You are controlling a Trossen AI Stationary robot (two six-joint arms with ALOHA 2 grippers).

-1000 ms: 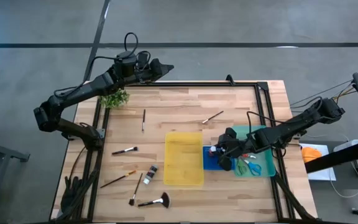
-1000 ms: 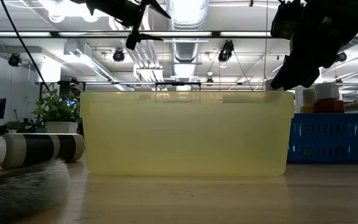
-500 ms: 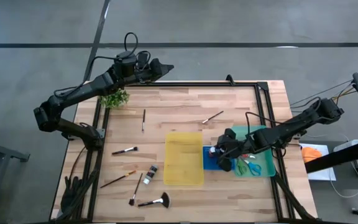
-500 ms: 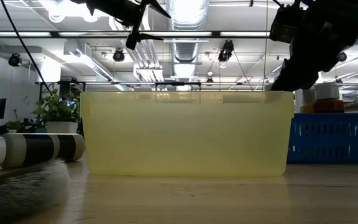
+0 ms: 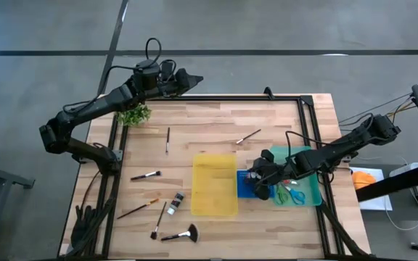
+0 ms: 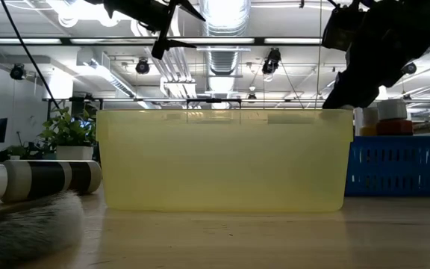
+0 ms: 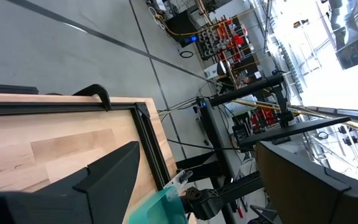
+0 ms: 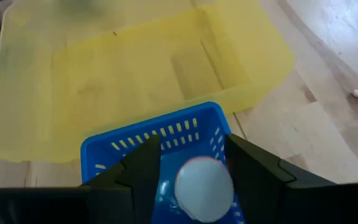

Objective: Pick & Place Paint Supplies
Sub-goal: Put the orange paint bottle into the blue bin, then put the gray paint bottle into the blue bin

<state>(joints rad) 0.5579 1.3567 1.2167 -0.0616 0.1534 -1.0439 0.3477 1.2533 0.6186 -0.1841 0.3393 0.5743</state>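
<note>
My right gripper [image 5: 257, 178] hangs open over the blue tray [image 5: 244, 192], slanting down. A small white-capped paint bottle [image 8: 204, 186] stands in that tray between the fingers, and a gap shows beside its cap. Thin brushes [image 5: 167, 138], [image 5: 249, 135], [image 5: 145, 175], [image 5: 138, 209], a black fan brush [image 5: 181, 234] and a dark little bottle [image 5: 175, 201] lie flat on the wooden table. Scissors [image 5: 292, 192] lie in the green tray [image 5: 309, 197]. My left gripper [image 5: 191, 78] waits open, raised past the table's far left edge.
The yellow tray [image 5: 215, 185] sits mid-table, right against the blue tray's left side. A leafy plant [image 5: 134, 114] stands at the far left corner. Black rails [image 5: 307, 130] frame the table. Bare wood lies between the brushes at the left and far side.
</note>
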